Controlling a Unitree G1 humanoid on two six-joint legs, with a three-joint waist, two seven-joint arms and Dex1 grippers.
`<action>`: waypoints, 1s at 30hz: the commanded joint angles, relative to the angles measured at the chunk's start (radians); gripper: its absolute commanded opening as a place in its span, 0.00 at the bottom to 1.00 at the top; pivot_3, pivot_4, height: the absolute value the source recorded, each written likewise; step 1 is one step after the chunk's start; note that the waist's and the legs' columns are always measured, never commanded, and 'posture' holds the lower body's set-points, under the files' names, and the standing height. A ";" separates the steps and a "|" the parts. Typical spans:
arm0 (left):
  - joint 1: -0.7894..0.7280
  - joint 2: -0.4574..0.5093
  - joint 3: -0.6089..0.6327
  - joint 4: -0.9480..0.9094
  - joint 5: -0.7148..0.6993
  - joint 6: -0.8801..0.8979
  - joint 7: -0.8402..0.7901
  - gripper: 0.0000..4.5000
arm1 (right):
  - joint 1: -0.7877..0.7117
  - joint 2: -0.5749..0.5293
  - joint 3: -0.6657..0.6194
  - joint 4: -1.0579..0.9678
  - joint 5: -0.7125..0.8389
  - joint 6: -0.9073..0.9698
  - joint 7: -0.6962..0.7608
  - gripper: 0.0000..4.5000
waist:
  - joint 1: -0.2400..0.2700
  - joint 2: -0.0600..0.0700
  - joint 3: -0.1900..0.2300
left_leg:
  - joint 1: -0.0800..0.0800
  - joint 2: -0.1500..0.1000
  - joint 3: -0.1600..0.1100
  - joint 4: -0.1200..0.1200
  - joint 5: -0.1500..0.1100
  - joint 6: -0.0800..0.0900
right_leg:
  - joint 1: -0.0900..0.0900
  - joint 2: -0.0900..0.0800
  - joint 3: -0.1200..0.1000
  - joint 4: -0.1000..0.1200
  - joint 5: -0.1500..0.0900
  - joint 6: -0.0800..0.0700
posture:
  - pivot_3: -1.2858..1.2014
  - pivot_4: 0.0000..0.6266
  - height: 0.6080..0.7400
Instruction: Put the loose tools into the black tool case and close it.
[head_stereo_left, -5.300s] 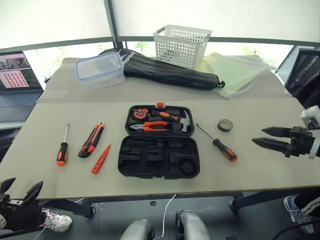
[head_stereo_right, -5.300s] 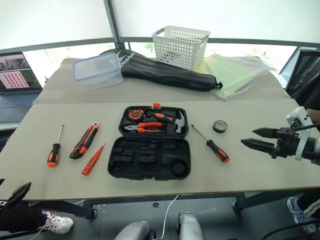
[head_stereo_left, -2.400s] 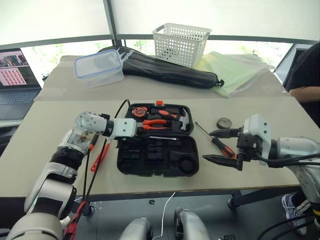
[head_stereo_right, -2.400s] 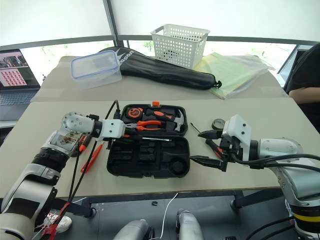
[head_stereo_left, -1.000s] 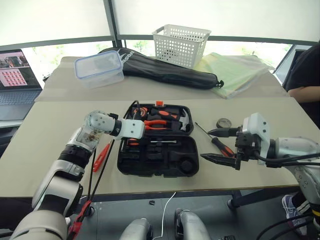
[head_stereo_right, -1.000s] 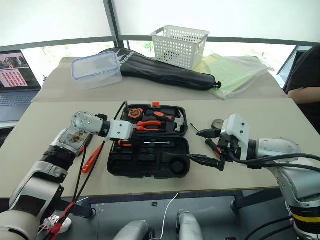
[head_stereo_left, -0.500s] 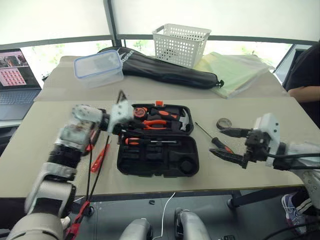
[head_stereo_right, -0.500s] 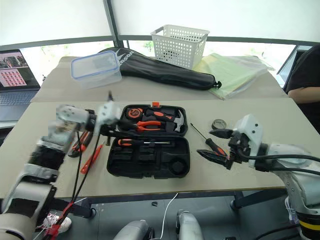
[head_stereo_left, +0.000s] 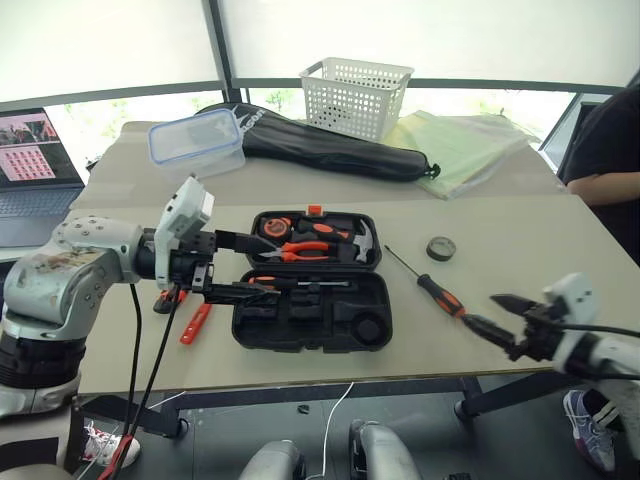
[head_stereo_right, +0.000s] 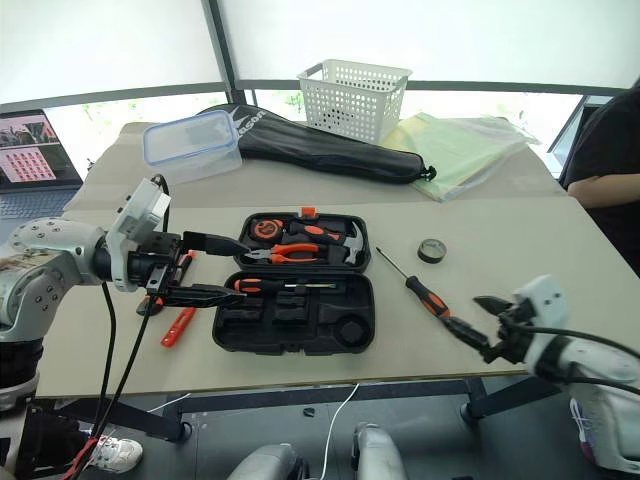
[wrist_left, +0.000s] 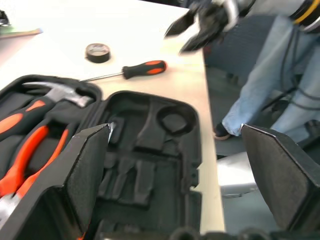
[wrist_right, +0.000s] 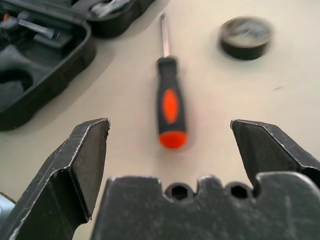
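White basket (head_stereo_left: 357, 95), clear lidded container (head_stereo_left: 198, 142), laptop (head_stereo_left: 33, 165)

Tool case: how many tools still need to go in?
One screwdriver lies in the open tool case. Both pincers, left and right, are open and empty. Still on the table: second screwdriver, tape roll, utility knife, tester pen. Lid not closed.

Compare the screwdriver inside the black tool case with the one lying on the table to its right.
The screwdriver in the case lies crosswise in the black tool case, along its hinge; the screwdriver on the table lies loose and diagonal. The cased one's handle points toward the left gripper; the loose one's handle points toward the right gripper, which is open and apart from it. Both have orange-and-black handles and slim metal shafts.
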 joint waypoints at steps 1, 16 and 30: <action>0.000 0.011 0.010 -0.052 -0.033 0.005 0.024 0.99 | -0.093 0.030 0.061 0.089 -0.068 -0.075 -0.038 1.00 | -0.002 0.000 0.000 | 0.000 -0.001 0.000 0.000 0.000 0.000 | -0.001 0.000 0.000 0.000 0.000 0.000 | 0.52 0.24 1.00; 0.028 0.025 -0.015 -0.053 0.003 -0.066 0.062 1.00 | -0.173 0.101 0.078 0.223 -0.099 -0.106 -0.101 0.24 | -0.007 0.001 0.000 | 0.000 0.000 0.000 -0.008 0.001 -0.002 | -0.002 0.000 -0.002 -0.006 -0.001 -0.002 | 0.52 0.24 1.00; 0.209 0.174 0.051 -0.086 0.005 -0.143 -0.027 1.00 | -0.422 -0.040 0.216 -0.096 0.080 0.023 0.141 0.24 | -0.033 0.003 0.002 | 0.003 0.002 0.002 -0.012 0.001 -0.002 | -0.003 0.004 -0.001 -0.006 -0.001 -0.002 | 0.52 0.24 1.00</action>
